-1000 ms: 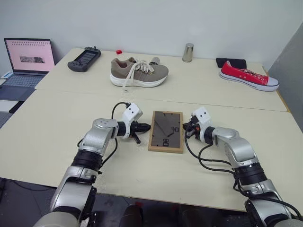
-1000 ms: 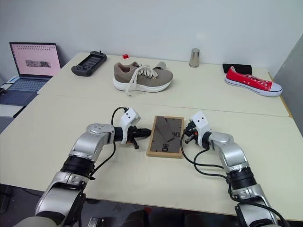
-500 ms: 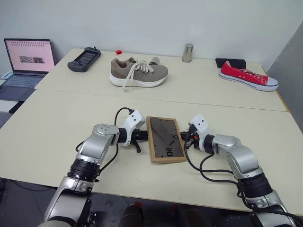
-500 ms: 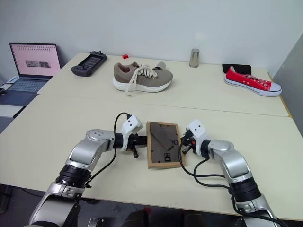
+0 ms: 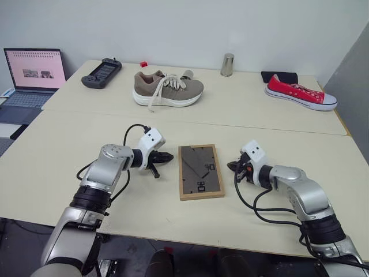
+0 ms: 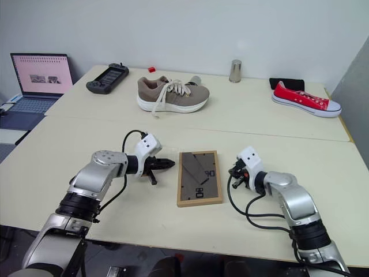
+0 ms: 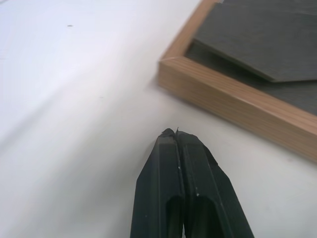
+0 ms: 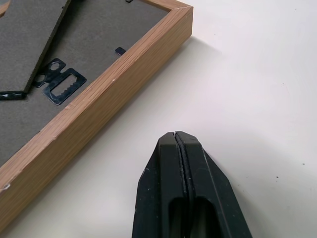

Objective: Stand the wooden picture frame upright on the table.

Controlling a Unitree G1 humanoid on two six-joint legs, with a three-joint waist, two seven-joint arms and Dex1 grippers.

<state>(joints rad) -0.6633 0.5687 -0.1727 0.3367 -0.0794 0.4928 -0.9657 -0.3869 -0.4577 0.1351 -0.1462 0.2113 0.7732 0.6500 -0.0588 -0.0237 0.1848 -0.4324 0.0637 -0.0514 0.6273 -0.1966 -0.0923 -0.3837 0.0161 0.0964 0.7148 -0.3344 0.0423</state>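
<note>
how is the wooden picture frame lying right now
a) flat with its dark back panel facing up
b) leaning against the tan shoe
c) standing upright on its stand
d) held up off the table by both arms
a: the wooden picture frame lies flat on the table, back panel and hanger clip facing up, with neither arm touching it.

Plain pale wall behind. Grey panel at right edge, perhaps partition. Second cream tabletop butted at far side. Even, soft light.
</note>
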